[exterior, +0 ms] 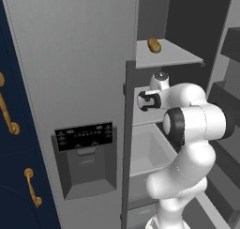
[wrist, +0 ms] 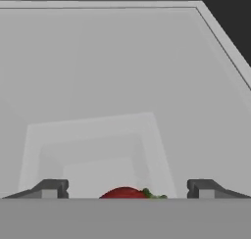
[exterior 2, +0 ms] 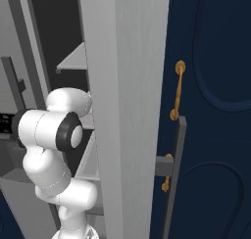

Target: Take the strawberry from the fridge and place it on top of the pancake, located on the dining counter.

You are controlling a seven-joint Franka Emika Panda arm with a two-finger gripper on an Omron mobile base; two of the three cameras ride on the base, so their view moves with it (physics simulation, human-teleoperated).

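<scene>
In the hand view the red strawberry (wrist: 125,193), with a green leaf at its right, lies on a pale grey shelf of the fridge (exterior: 70,73), between the two dark tips of my gripper (wrist: 127,189). The gripper is open, with a wide gap on each side of the berry. In the left base view my white arm reaches past the closed left door into the open right half of the fridge, at the level of the middle shelf (exterior: 140,108). The hand itself is hidden behind the arm there. The pancake and the dining counter are out of view.
A golden-brown bread-like lump (exterior: 154,45) lies on the upper fridge shelf (exterior: 173,57). A grey drawer (exterior: 147,150) sits below the arm. The opened fridge door (exterior 2: 127,110) stands close on the arm's right. Navy cabinets with gold handles (exterior 2: 175,91) flank the fridge.
</scene>
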